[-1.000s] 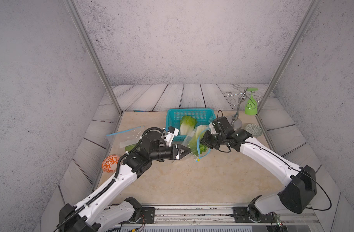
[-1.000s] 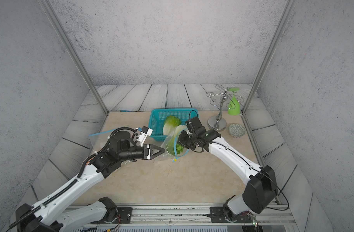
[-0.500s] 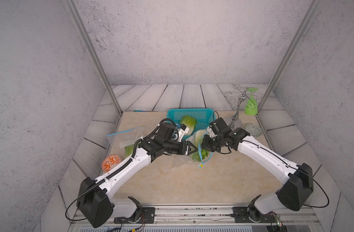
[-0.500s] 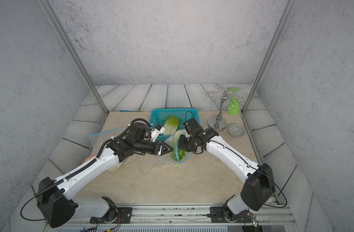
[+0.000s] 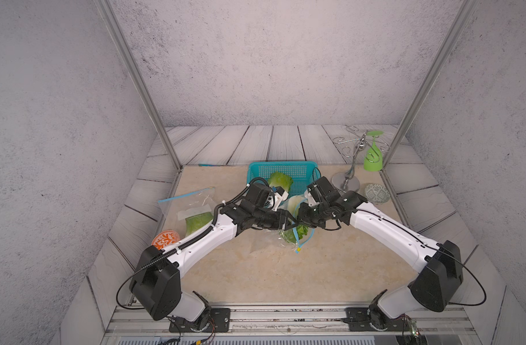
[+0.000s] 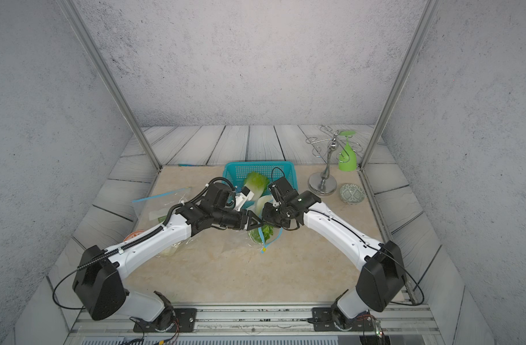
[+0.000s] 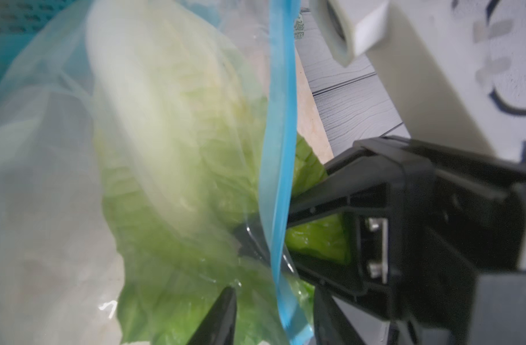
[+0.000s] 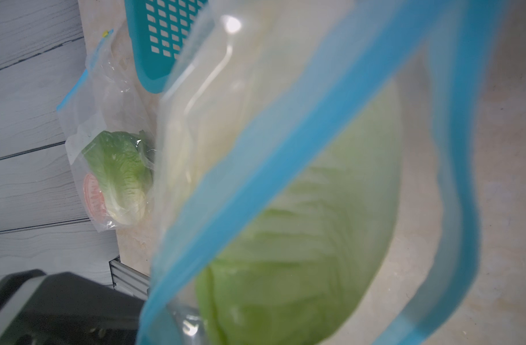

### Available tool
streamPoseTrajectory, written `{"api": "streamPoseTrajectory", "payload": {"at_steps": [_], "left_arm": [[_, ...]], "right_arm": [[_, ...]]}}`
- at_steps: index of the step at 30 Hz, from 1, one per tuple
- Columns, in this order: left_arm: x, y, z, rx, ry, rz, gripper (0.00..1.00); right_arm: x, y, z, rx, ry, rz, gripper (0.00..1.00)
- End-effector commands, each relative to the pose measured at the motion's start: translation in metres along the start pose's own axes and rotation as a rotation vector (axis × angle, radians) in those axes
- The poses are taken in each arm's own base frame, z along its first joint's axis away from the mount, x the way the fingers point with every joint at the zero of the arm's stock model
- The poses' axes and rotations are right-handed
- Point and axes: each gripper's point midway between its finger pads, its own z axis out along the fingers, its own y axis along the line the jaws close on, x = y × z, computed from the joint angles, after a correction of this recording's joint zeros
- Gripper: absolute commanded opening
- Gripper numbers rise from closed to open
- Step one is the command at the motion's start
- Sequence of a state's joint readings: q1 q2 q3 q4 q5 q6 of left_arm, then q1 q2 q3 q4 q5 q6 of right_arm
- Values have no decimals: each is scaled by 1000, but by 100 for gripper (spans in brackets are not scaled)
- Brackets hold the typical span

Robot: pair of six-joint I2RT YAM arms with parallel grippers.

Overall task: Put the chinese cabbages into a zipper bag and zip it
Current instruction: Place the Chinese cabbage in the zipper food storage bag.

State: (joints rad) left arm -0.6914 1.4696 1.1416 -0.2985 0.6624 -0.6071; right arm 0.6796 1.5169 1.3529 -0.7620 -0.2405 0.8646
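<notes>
Blue edging runs along the mouth of the clear zipper bag (image 7: 46, 149), and the right pincer (image 7: 273, 242) reaches past that edging into the bag, closed on the cabbage's leaves over the table (image 5: 285, 277). The left pincer (image 6: 255, 222) meets it almost tip to tip from the opposite side. In the left wrist view its jaws stand partly apart with the blue strip passing between them, not yet pinched. One cabbage (image 7: 172, 104) sits inside the held bag, its green leaves nearest the pincers. A second cabbage (image 5: 281, 180) lies in the teal basket (image 5: 285, 168) just behind. A third cabbage (image 8: 118, 170) lies in the other bag (image 5: 193, 200), flat on the table beside the left arm.
</notes>
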Motion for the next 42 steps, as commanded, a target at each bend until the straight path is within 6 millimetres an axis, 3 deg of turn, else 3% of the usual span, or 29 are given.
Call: {"api": "streamPoseTrajectory", "payload": {"at_steps": [1, 5, 10, 17, 21, 25, 28, 32, 34, 39, 42], "left_arm": [[-9, -12, 6, 42, -20, 15, 31], [-13, -16, 4, 60, -33, 19, 0], [-26, -19, -10, 101, -114, -5, 0], [-30, -6, -11, 136, -148, -80, 0], [-33, -7, -15, 148, -157, -75, 0], [-34, -8, -17, 152, -160, -73, 0], [-34, -9, -17, 159, -159, -73, 0], [-33, -8, -15, 165, -152, -78, 0], [-34, -8, -13, 169, -151, -87, 0], [-35, -7, -9, 188, -140, -109, 0], [-33, -6, -9, 179, -133, -111, 0]], "right_arm": [[0, 5, 6, -10, 9, -2, 7], [1, 3, 7, -3, 13, -12, 19], [4, 6, 1, -32, 30, -48, 50], [1, 36, -46, -283, 79, -93, 68], [-12, 20, -66, -361, 73, -4, 71], [-24, -22, -67, -327, 26, 109, 71], [-28, -37, -68, -312, -3, 151, 71], [-29, -16, -77, -373, -8, 72, 73], [-26, -15, -76, -300, 0, 32, 72], [-7, 4, -50, -318, 85, 17, 65], [-9, -9, -49, -297, 61, 56, 62]]}}
